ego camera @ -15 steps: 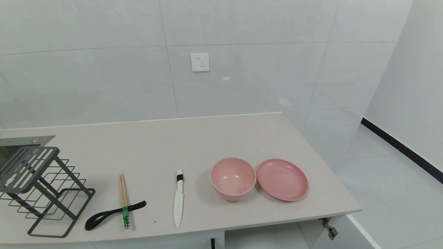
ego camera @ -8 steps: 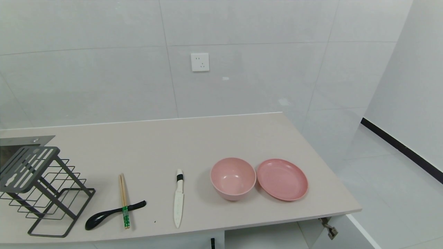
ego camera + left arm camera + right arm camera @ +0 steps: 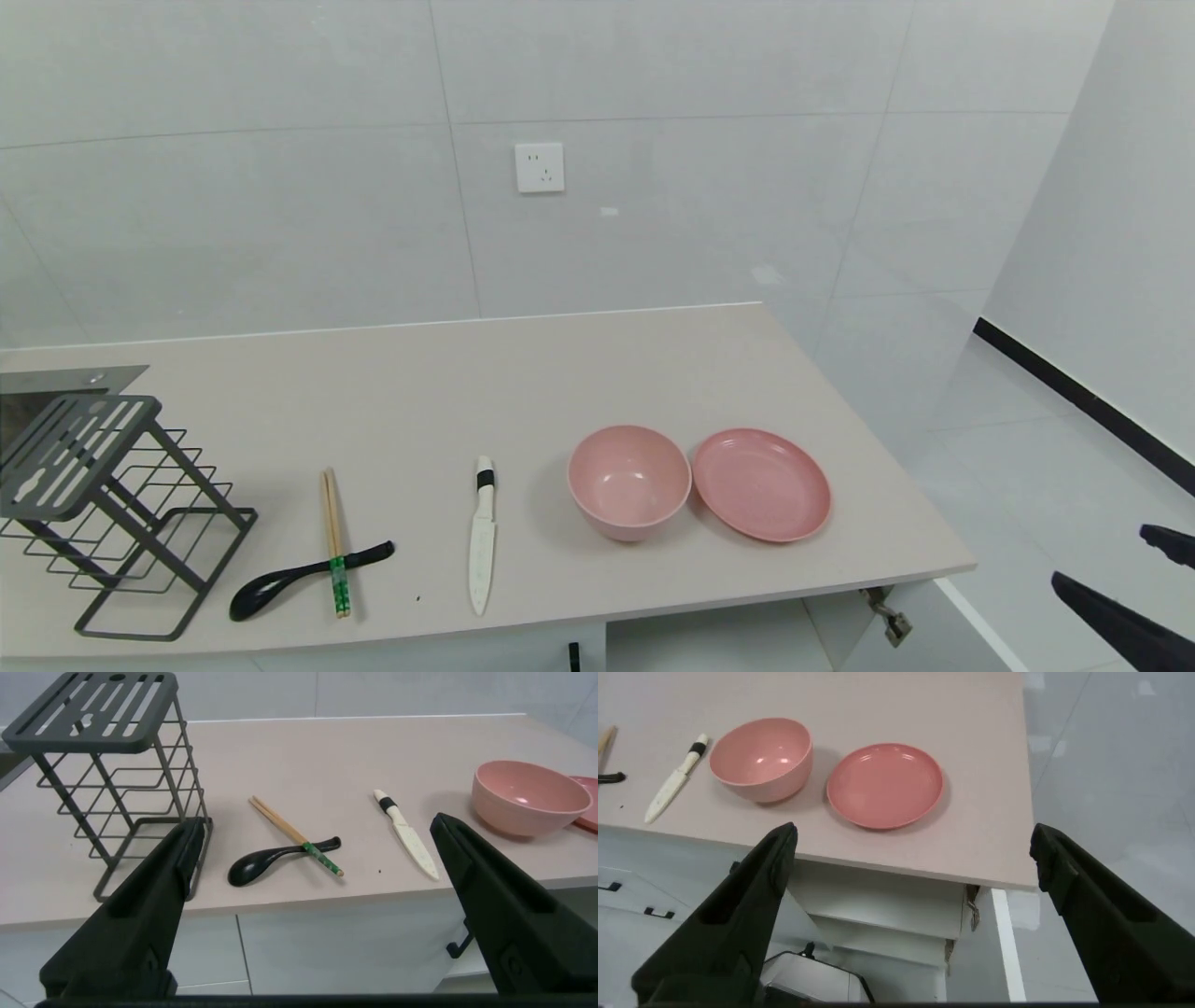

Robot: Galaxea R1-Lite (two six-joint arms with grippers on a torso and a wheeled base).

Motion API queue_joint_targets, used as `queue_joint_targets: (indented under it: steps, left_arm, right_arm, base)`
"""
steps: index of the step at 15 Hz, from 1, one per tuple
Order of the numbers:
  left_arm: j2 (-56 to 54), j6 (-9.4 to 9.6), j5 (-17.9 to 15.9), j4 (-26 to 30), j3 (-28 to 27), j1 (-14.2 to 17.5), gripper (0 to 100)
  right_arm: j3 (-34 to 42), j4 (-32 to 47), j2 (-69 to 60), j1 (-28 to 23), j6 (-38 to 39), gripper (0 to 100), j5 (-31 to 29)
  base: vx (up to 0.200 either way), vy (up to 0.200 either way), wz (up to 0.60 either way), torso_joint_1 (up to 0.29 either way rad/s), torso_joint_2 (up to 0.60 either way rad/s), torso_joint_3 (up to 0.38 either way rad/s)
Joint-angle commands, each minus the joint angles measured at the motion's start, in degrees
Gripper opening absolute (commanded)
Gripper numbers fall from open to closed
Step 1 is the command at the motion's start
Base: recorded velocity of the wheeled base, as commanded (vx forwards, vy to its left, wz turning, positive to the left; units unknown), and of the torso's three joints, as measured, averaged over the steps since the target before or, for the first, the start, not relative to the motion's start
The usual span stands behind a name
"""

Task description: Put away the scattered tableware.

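Observation:
On the beige counter (image 3: 523,373) lie a pink bowl (image 3: 628,481) and, touching its right side, a pink plate (image 3: 761,483). Left of them are a white knife (image 3: 482,537), a pair of chopsticks (image 3: 334,541) and a black spoon (image 3: 299,579) that the chopsticks cross. A grey wire rack (image 3: 93,504) stands at the far left. My left gripper (image 3: 316,826) is open in front of the counter edge, facing the spoon (image 3: 280,859) and rack (image 3: 112,775). My right gripper (image 3: 1134,583) is open, off the counter's right front corner; its wrist view looks down on the bowl (image 3: 761,758) and plate (image 3: 884,784).
A sink corner (image 3: 56,383) lies behind the rack. The counter ends at the right, with tiled floor (image 3: 1027,485) beyond. An open cabinet door's hinge (image 3: 887,611) sticks out under the right front corner. A wall socket (image 3: 540,168) sits above the counter.
The right gripper's dark fingers have come into the head view at the bottom right. Nothing on the counter has moved.

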Motion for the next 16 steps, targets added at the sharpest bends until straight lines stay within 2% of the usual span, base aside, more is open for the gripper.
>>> queue_joint_targets:
  steps: [1, 7, 9, 10, 12, 16]
  left_arm:
    - [0.07, -0.02, -0.01, -0.04, 0.0, 0.01, 100]
    - [0.07, -0.2, -0.01, -0.04, 0.0, 0.01, 100]
    - [0.07, -0.2, -0.01, -0.04, 0.0, 0.01, 100]
    - [0.07, -0.2, -0.01, -0.04, 0.0, 0.01, 100]
    - [0.07, -0.2, -0.01, -0.04, 0.0, 0.01, 100]
    - [0.07, -0.46, -0.01, -0.04, 0.0, 0.01, 100]
  right_arm:
    - [1.7, -8.49, 13.2, 0.25, -0.26, 100, 0.13]
    - [2.22, -19.04, 27.88, 0.34, -1.32, 100, 0.57]
    - [2.75, -24.66, 34.03, 0.34, -1.32, 100, 0.65]
    - [2.75, -24.66, 34.03, 0.34, -1.32, 100, 0.65]
    - [3.72, -34.51, 43.17, 0.34, -1.58, 100, 0.92]
    - [2.22, -37.76, 49.33, 1.83, -3.25, 100, 1.01]
  base:
    - [0.0, 0.0, 0.0, 0.0, 0.0, 0.0]
    - [0.0, 0.0, 0.0, 0.0, 0.0, 0.0]
    - [0.0, 0.0, 0.0, 0.0, 0.0, 0.0]
    - [0.0, 0.0, 0.0, 0.0, 0.0, 0.0]
    - [0.0, 0.0, 0.0, 0.0, 0.0, 0.0]
    - [0.0, 0.0, 0.0, 0.0, 0.0, 0.0]
